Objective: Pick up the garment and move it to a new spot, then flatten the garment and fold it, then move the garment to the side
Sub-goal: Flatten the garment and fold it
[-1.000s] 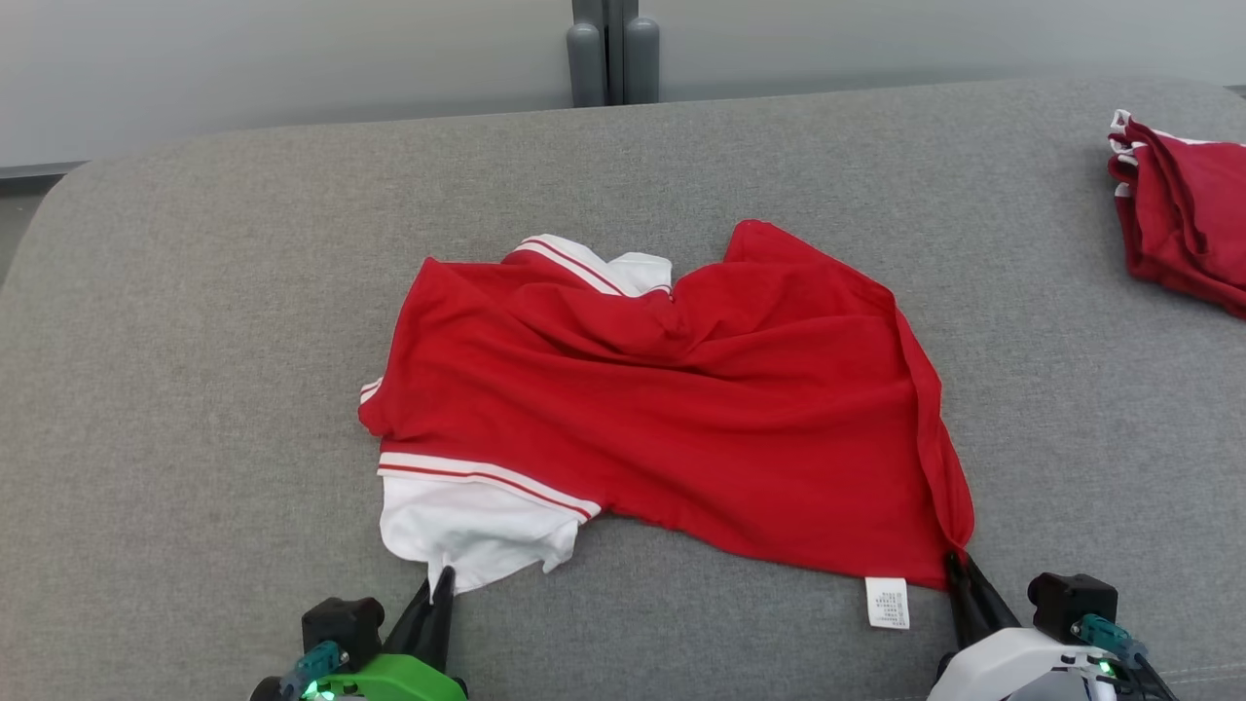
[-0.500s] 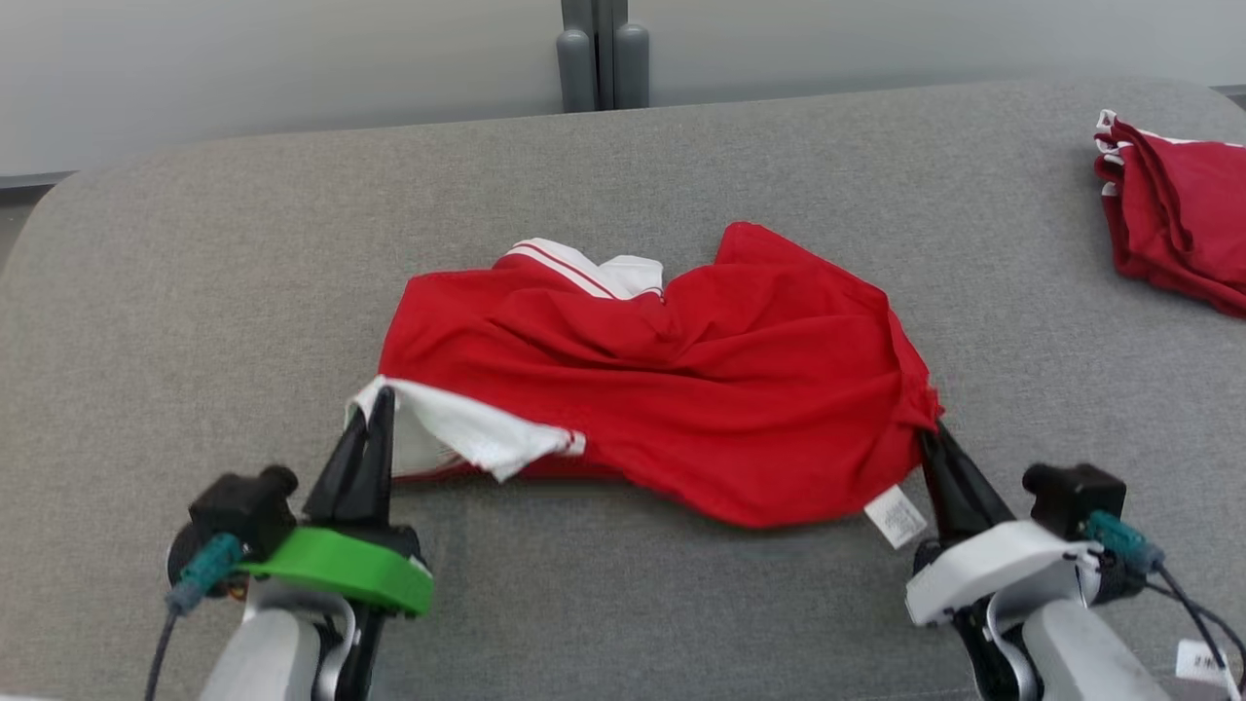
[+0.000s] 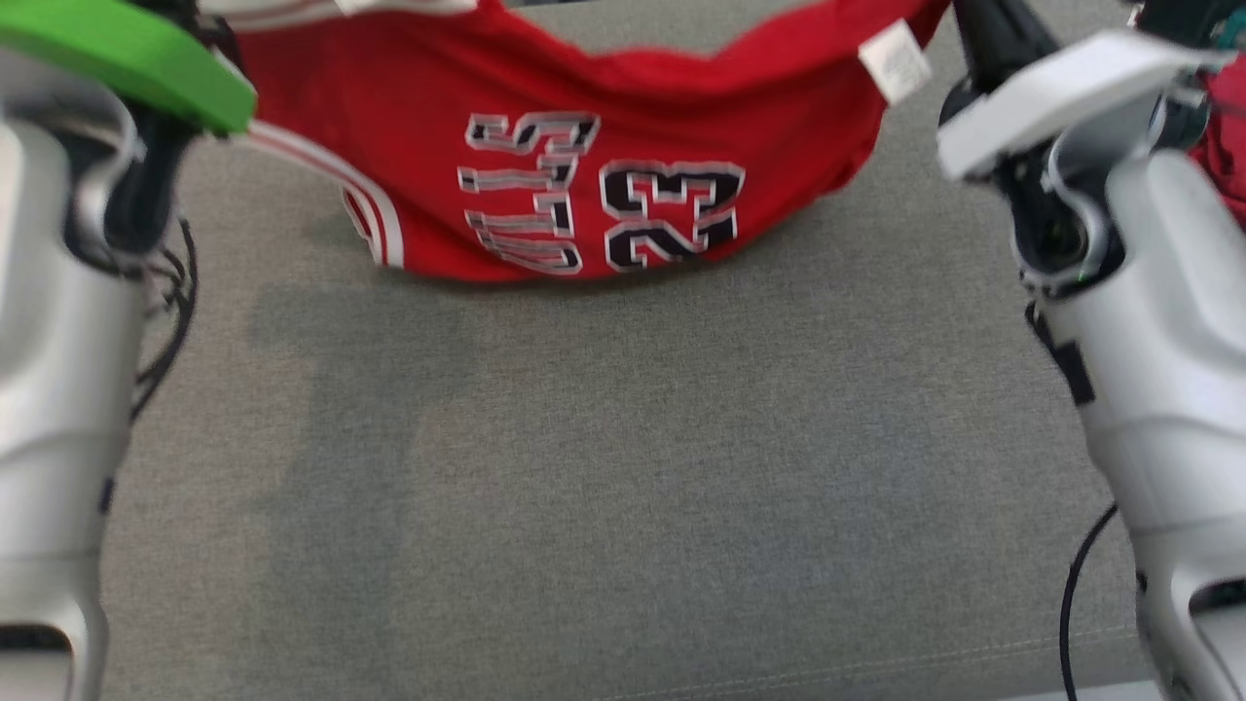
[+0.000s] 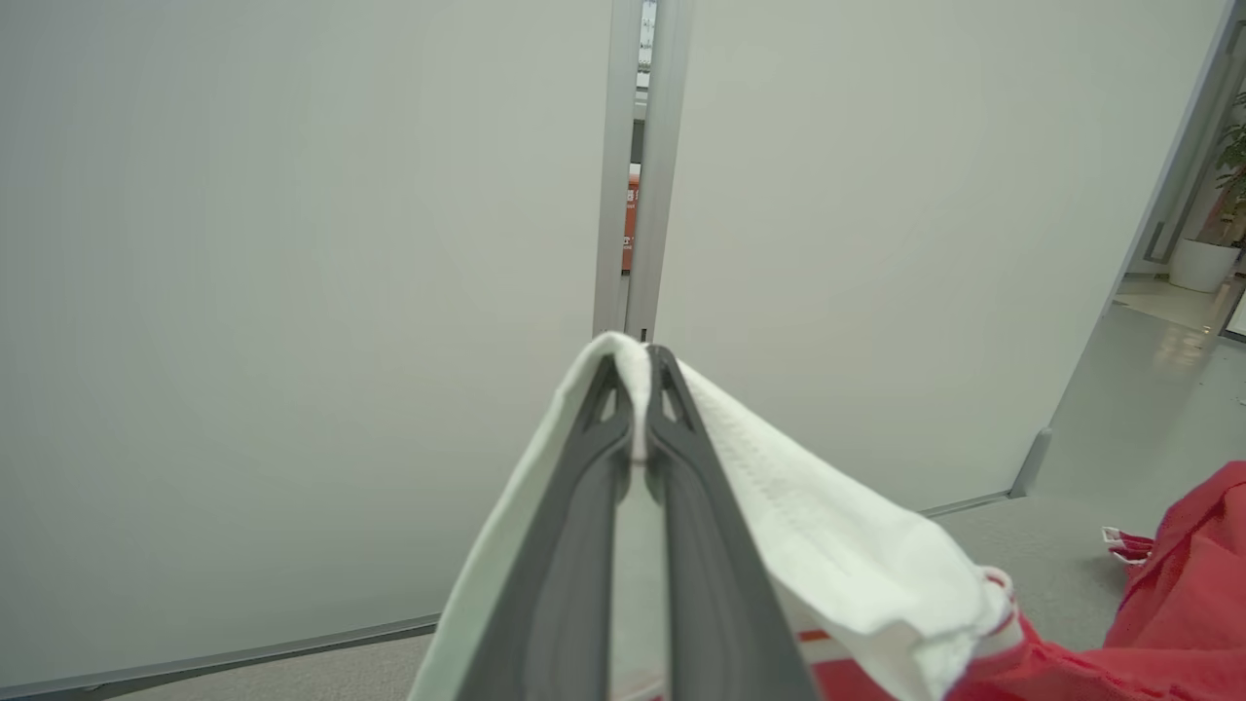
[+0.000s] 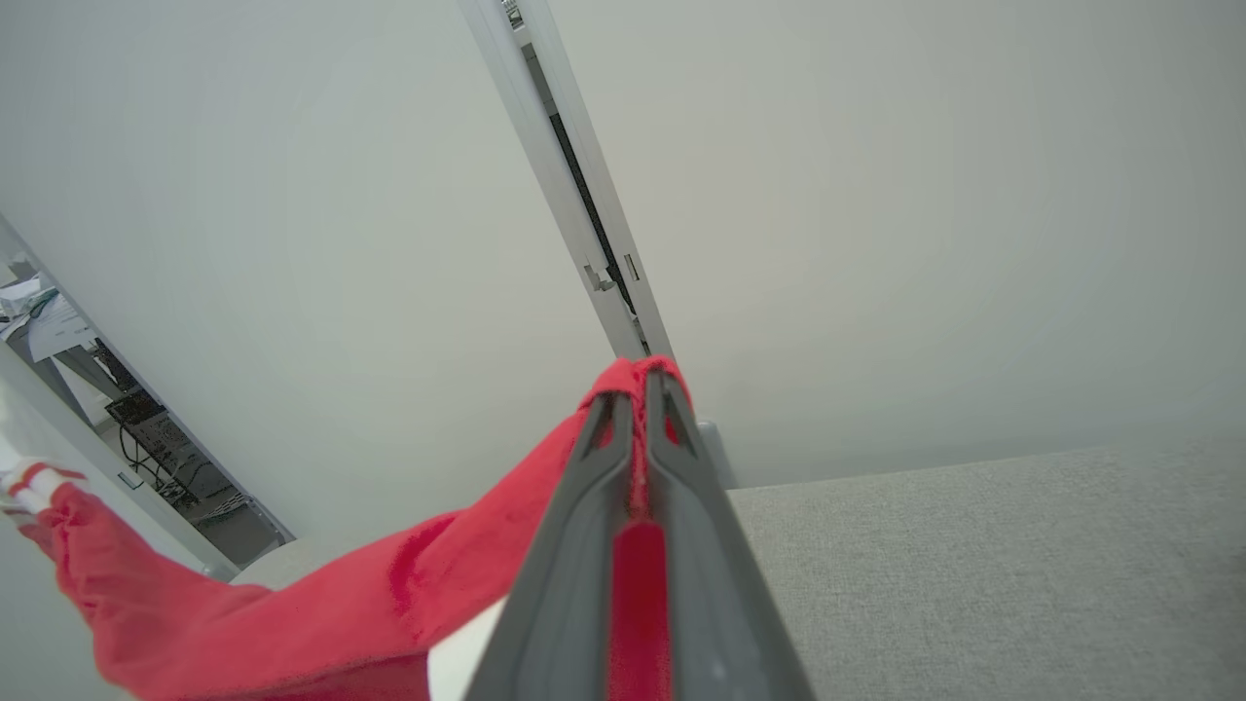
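In the head view you had the garment point(image 3: 584, 185) strung crosswise high over the grey cushion point(image 3: 623, 506), its long axis running from your left forearm point(image 3: 58, 370) to your right forearm point(image 3: 1158, 370); it sagged in the middle, dark number print toward the camera; whether its lowest fold touched the cushion was unclear; a white care label point(image 3: 891, 60) hung near its right end; another red pile point(image 3: 1231, 156) lay beyond the right arm. In the left wrist view your left gripper point(image 4: 638, 352) was clamped on the garment's white cloth, a pale wall point(image 4: 292, 292) ahead; in the right wrist view your right gripper point(image 5: 640, 375) was pinched on a red corner, cloth trailing to that view's left.
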You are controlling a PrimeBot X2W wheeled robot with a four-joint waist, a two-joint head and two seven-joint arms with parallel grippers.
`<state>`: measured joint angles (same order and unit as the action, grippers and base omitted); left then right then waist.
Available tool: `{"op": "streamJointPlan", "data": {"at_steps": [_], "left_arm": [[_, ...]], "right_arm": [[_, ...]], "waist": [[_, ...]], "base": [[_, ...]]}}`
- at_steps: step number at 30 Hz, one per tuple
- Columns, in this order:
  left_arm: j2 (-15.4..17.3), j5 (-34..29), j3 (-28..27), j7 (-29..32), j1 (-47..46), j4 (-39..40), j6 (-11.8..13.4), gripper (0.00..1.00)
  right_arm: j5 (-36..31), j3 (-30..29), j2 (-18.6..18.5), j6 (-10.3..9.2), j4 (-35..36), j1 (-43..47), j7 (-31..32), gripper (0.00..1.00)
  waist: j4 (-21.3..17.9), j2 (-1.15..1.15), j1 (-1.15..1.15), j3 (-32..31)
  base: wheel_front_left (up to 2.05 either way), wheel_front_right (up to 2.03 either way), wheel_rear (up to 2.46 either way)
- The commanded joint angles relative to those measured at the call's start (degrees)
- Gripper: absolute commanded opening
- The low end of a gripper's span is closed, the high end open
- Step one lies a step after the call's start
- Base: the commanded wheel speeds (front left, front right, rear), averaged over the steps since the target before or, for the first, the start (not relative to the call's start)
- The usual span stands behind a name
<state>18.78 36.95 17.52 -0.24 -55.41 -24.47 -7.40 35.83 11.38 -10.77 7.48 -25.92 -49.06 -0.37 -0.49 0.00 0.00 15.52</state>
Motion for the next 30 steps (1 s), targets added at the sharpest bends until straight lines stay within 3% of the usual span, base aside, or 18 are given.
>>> {"op": "streamJointPlan", "data": {"at_steps": [1,6,11,17,24,30], "left_arm": [[1.0,0.5,-0.1,1.1,-6.1,-2.4,-0.1,0.0],[1.2,-0.9,0.0,1.8,-25.7,-11.6,-0.1,0.0],[-0.2,-2.2,0.9,-0.8,-40.9,-18.7,-0.1,0.0],[-1.3,-3.0,4.9,-3.3,-51.6,-24.5,-0.1,0.0],[-1.9,0.9,7.5,-6.8,-53.4,-27.7,-0.1,0.0],[-1.7,5.1,9.2,-12.2,-43.5,-25.8,-0.1,0.0]], "right_arm": [[1.2,-1.1,0.0,0.02,-2.2,-5.6,1.8,0.0],[2.5,-5.0,2.0,0.02,-11.2,-24.8,5.2,0.0],[0.9,-7.7,3.3,0.02,-20.1,-39.8,3.5,0.0],[-1.9,-7.4,4.0,0.02,-28.5,-50.8,0.3,0.0],[-1.7,-5.4,3.8,0.02,-33.6,-54.0,-1.6,0.0],[3.2,-2.1,4.3,0.02,-31.8,-45.3,-3.2,0.0]], "waist": [[-2.5,0.0,0.0,7.6],[-3.6,0.0,0.0,12.7],[-3.6,0.0,0.0,13.9],[-2.8,0.0,0.0,13.8],[-1.4,0.0,0.0,15.8],[-1.1,0.0,0.0,15.0]], "base": [[0.0,0.0,0.0],[0.0,0.0,0.0],[0.0,0.0,0.0],[0.0,0.0,0.0],[0.0,0.0,0.0],[0.0,0.0,0.0]]}}
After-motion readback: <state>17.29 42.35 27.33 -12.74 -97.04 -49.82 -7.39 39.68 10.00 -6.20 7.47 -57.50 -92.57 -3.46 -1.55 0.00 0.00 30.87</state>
